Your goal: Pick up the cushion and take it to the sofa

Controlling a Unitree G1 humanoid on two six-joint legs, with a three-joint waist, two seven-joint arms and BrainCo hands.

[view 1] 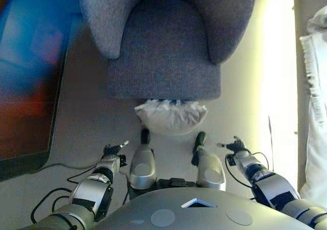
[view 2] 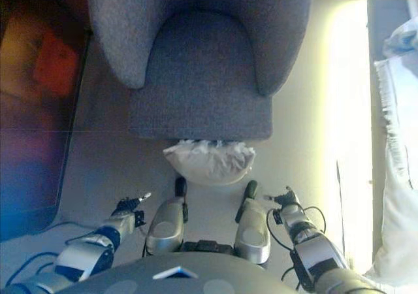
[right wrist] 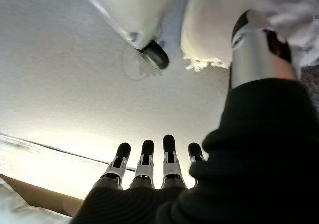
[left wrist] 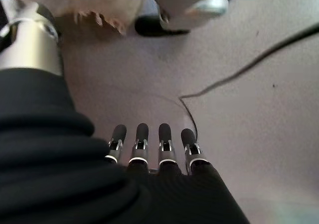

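Observation:
A white fringed cushion (view 1: 171, 116) lies on the floor against the front of a grey armchair-style sofa (view 1: 164, 56). My left hand (view 1: 113, 152) hovers low over the floor, to the left of the cushion and nearer to me. My right hand (view 1: 234, 147) mirrors it on the right side. Both hands are open with straight fingers and hold nothing. In the left wrist view the cushion's fringe (left wrist: 94, 17) shows beyond the fingers (left wrist: 142, 139). In the right wrist view a cushion corner (right wrist: 209, 35) shows beside the thumb (right wrist: 256, 47).
A dark framed screen is on the left. White fabric (view 1: 314, 76) hangs at the right edge, past a bright strip of floor (view 1: 278, 76). Pale floor runs between the hands and the cushion.

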